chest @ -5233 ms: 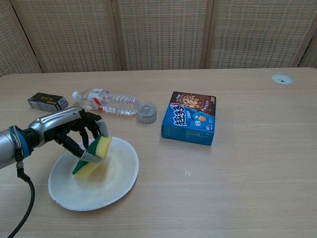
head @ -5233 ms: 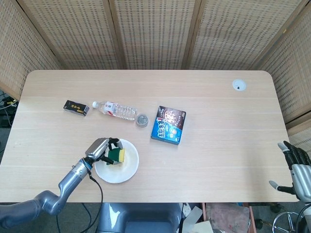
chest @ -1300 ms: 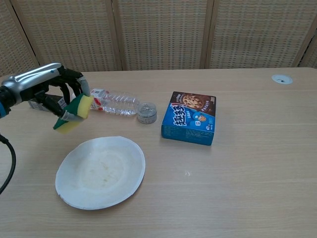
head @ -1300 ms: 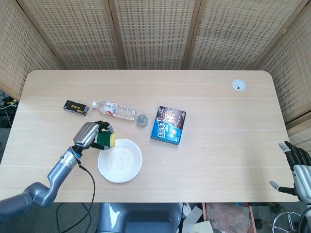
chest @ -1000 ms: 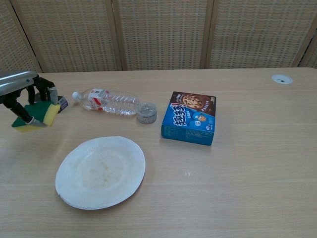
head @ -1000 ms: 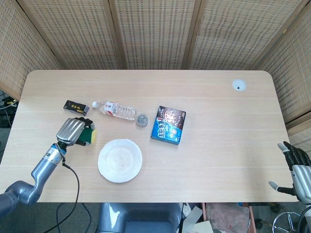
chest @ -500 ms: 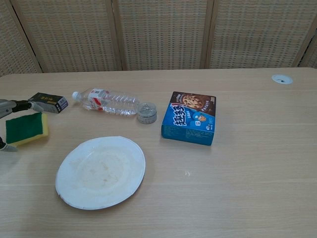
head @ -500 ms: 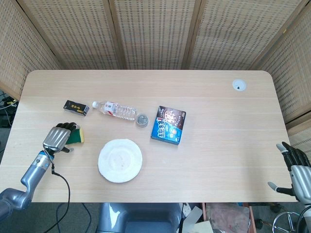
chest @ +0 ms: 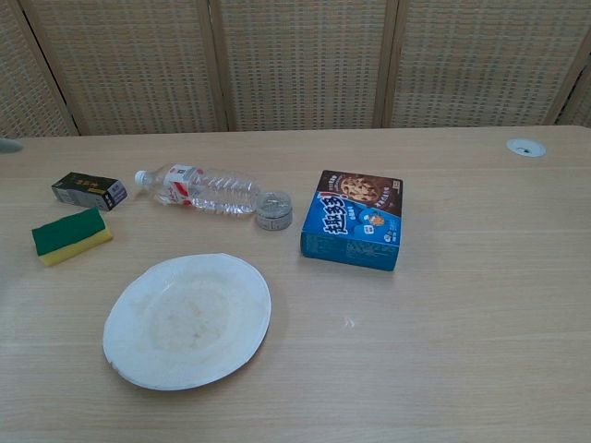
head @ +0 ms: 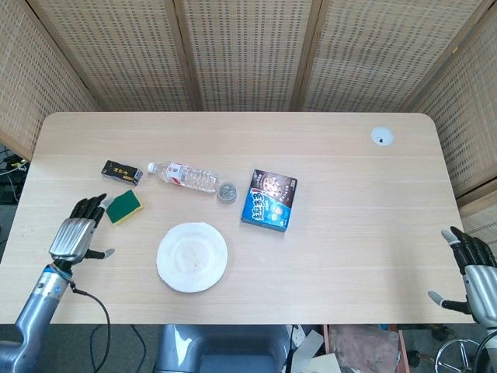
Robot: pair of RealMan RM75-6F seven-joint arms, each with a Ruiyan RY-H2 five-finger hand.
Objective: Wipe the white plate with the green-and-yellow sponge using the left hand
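The white plate (head: 192,257) (chest: 187,319) lies bare near the table's front, left of centre. The green-and-yellow sponge (head: 123,207) (chest: 71,235) rests flat on the table to the plate's upper left, green side up. My left hand (head: 75,231) is open, fingers spread, low over the table a little to the left of and nearer than the sponge, holding nothing; the chest view shows only a fingertip of it. My right hand (head: 477,273) hangs off the table's right front corner, fingers apart and empty.
A small black box (head: 122,172) (chest: 89,191) lies behind the sponge. A clear water bottle (head: 185,177) (chest: 202,189) lies on its side, a small round tin (head: 227,192) (chest: 274,211) beside it. A blue cookie box (head: 269,200) (chest: 358,231) sits right of the plate.
My left hand lifted the sponge off the plate, carried it left, set it on the table near the black box, let go and drew back toward the front-left edge.
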